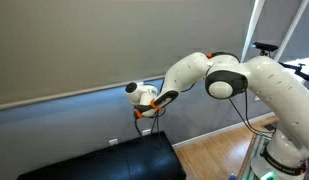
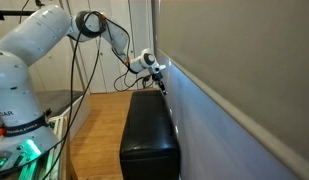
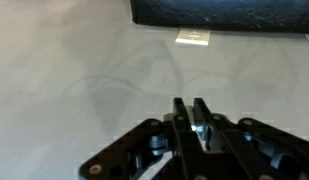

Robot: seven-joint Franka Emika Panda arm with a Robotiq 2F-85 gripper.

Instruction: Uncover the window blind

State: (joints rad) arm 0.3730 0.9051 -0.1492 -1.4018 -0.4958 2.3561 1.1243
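Observation:
The window blind [image 1: 94, 45] is a wide plain grey shade that fills the upper wall. Its thin pale bottom rail [image 1: 64, 96] runs across at a slant. It also shows in an exterior view [image 2: 244, 50] at the right. My gripper [image 1: 145, 110] is right against the wall, just below the rail, and shows there in one exterior view [image 2: 160, 78]. In the wrist view the two fingers [image 3: 194, 112] are pressed nearly together on a small pale bit, seemingly the blind's pull. The pull is too small to make out clearly.
A black padded bench [image 1: 124, 160] stands against the wall under the gripper; it also shows in an exterior view [image 2: 149, 130] and in the wrist view [image 3: 224, 12]. A white wall outlet [image 3: 194, 37] sits above it. The darker grey wall [image 1: 54, 130] lies below the rail. The floor [image 1: 219, 155] is wood.

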